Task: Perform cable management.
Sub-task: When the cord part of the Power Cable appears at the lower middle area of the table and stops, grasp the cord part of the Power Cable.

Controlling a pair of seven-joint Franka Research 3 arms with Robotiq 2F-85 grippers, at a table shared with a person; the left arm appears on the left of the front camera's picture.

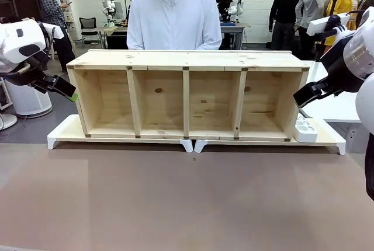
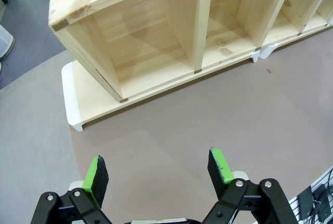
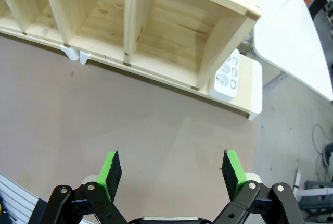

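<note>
left gripper [image 2: 157, 168], right gripper [image 3: 172, 169], both splayed above table [image 2: 187, 120]

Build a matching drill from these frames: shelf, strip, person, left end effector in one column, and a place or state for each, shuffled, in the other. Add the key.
Column 1
1. shelf
2. strip
3. person
4. left end effector

Column 2
a. open, holding nothing
b. standing behind the shelf, at the far side
c. has four compartments facing the robot
d. lying by the shelf's right end

Pairs: 1-c, 2-d, 3-b, 4-a
</note>
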